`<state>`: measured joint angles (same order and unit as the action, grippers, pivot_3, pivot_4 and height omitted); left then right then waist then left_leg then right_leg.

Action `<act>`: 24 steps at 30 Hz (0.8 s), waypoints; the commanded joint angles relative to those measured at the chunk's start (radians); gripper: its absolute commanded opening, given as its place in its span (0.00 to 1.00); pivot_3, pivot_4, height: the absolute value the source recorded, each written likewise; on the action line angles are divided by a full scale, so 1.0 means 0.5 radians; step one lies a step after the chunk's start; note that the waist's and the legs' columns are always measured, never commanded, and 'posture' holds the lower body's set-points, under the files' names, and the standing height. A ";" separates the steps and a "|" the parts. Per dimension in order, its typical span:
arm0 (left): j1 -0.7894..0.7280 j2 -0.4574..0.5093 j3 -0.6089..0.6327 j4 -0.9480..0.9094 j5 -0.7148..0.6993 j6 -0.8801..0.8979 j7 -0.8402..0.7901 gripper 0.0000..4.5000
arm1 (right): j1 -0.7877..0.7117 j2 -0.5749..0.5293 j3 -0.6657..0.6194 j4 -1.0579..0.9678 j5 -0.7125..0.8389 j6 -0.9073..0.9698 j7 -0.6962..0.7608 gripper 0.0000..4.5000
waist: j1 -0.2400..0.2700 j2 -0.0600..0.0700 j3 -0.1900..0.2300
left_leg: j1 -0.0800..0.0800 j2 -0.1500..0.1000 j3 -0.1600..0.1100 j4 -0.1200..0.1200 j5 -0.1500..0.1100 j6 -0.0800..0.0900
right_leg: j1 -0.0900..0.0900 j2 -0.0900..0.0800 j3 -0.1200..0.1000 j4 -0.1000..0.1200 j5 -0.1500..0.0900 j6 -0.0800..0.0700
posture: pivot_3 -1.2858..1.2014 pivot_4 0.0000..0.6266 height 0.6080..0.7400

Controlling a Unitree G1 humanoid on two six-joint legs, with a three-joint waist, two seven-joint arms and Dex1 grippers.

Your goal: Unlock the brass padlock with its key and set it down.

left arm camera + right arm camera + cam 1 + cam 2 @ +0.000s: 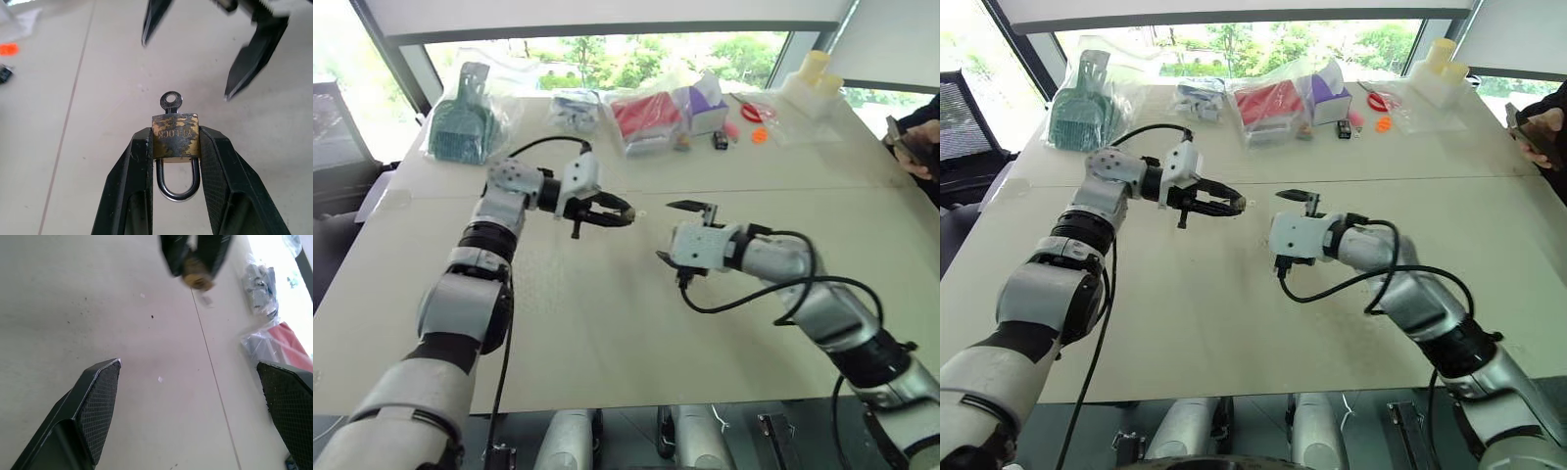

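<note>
While you hold this pose, take stock view by view.

Left eye view — item one: left gripper (pixel 625 212), raised above the table (pixel 607 323), fingers pointing toward the right arm, pinching something small at their tips. Item two: right gripper (pixel 683 233), fingers spread wide, just beside the left one, a gap between them. Along the far edge of the table: a teal dustpan (pixel 462 117) in a clear bag, a red packet (pixel 644 115), an orange disc (pixel 760 135). A person's hand (pixel 915 157) shows at the right edge.

Right eye view: same layout; the pair of grippers face each other over bare tabletop.

Left wrist view — the clearest record. Brass padlock (pixel 176 138) is clamped by its narrow sides between the two black fingers (pixel 134 166), shackle (pixel 177 182) turned back toward the wrist and seated in the body, so by the look of it locked. Key (pixel 170 102) stands in the keyhole, ring end toward the open right fingers beyond.

Right wrist view: the right fingers (pixel 100 401) stand far apart, nothing between them; the padlock shows ahead as a gold blur in the left grip.

Status, as a judgement: lock lifted and presented — done. Left for you: grip the key, turn it, free the shackle, set the lock down.
</note>
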<state>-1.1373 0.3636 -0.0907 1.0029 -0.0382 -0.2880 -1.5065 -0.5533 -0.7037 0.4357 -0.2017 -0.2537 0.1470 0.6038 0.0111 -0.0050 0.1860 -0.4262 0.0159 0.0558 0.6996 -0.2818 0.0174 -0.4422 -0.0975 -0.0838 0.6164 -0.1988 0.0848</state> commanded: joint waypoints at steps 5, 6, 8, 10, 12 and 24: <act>0.165 0.085 0.029 -0.394 -0.118 0.175 0.027 0.16 | -0.173 0.154 0.021 0.182 -0.353 -0.432 -0.190 1.00 | -0.003 0.000 0.000 | 0.001 0.000 0.002 0.000 0.000 -0.001 | 0.000 0.000 0.000 0.001 0.000 0.000 | 0.52 0.24 1.00; 0.189 0.092 0.024 -0.436 -0.122 0.195 0.029 0.16 | -0.176 0.171 0.022 0.193 -0.384 -0.461 -0.200 1.00 | -0.001 0.000 0.000 | 0.001 0.000 0.002 0.000 0.001 -0.001 | 0.000 0.001 0.000 0.002 0.000 0.000 | 0.52 0.24 1.00; 0.225 0.104 0.013 -0.496 -0.122 0.225 0.035 0.16 | -0.175 0.200 0.010 0.210 -0.425 -0.497 -0.209 1.00 | -0.001 0.000 0.000 | 0.001 0.000 0.005 0.000 0.001 -0.001 | 0.000 0.001 0.000 0.002 0.000 0.000 | 0.52 0.24 1.00; 0.240 0.107 0.005 -0.525 -0.123 0.245 0.049 0.16 | -0.171 0.228 -0.010 0.216 -0.443 -0.513 -0.205 1.00 | 0.002 0.000 0.000 | 0.001 0.000 0.005 0.000 0.001 -0.001 | 0.000 0.001 0.000 0.002 0.000 0.000 | 0.52 0.24 1.00; 0.246 0.105 -0.001 -0.540 -0.122 0.255 0.062 0.16 | -0.171 0.245 -0.022 0.216 -0.469 -0.537 -0.208 1.00 | 0.001 0.000 0.000 | 0.001 0.000 0.005 0.000 0.001 -0.001 | 0.001 0.001 0.000 0.002 0.000 0.000 | 0.52 0.24 1.00; 0.242 0.093 -0.040 -0.538 -0.116 0.248 0.066 0.16 | -0.168 0.280 -0.043 0.235 -0.594 -0.585 -0.199 0.00 | -0.002 0.000 0.000 | 0.001 0.000 0.006 0.000 0.001 -0.001 | 0.001 0.001 0.000 0.002 0.000 0.000 | 0.52 0.24 1.00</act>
<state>-1.0064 0.4083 -0.1076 0.7629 -0.0824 -0.1443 -1.4775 -0.6238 -0.5714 0.4517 -0.0726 -0.5566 -0.1386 0.5145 0.0102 -0.0048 0.1859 -0.4256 0.0160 0.0589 0.6997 -0.2814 0.0169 -0.4418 -0.0971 -0.0839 0.6173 -0.1987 0.0847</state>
